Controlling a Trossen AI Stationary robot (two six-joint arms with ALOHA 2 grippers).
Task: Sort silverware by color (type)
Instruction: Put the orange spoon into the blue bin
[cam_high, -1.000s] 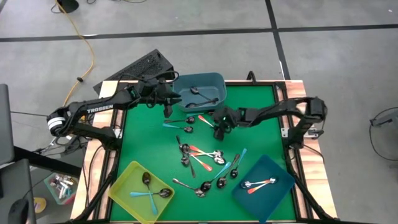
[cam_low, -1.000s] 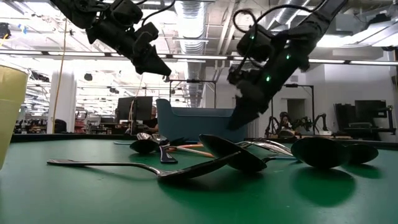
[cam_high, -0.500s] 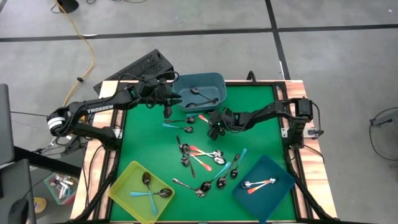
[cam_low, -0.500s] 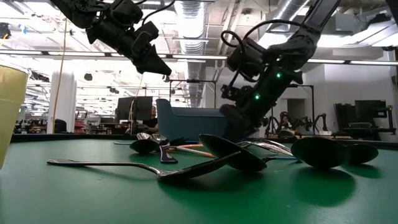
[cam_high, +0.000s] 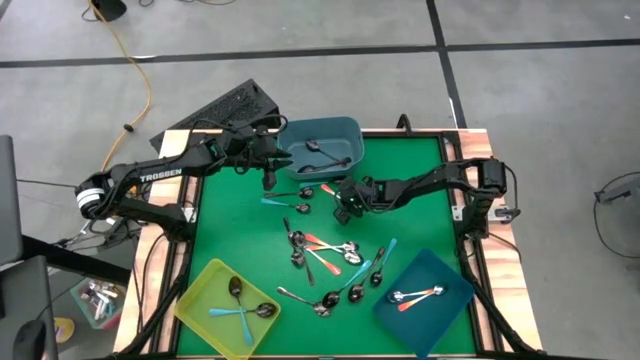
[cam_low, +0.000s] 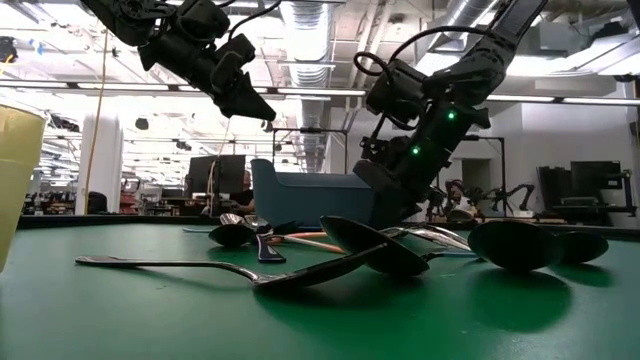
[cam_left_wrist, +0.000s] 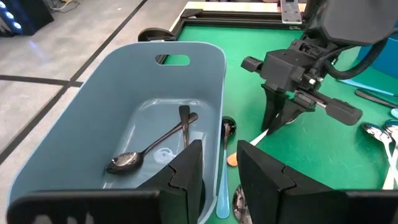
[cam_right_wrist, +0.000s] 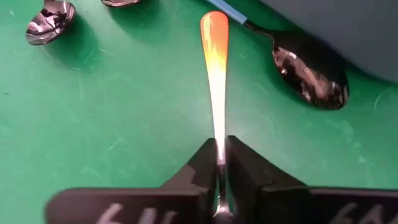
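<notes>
High view: overhead, straight down, takes in the whole green table (cam_high: 230, 225) and both arms. Low view: at mat level, looking level across the table (cam_low: 150, 320) into the room, nearest spoons very close. Left wrist view: looks steeply down into the grey-blue bin (cam_left_wrist: 124, 93), also seen in the high view (cam_high: 343, 131) and low view (cam_low: 300, 195). Right wrist view: very close above the mat, facing an orange-handled spoon (cam_right_wrist: 214, 37).

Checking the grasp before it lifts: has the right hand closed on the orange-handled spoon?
Yes. In the right wrist view the right hand has its fingers pinched together on the orange-handled spoon, whose handle lies on the green mat.
</notes>
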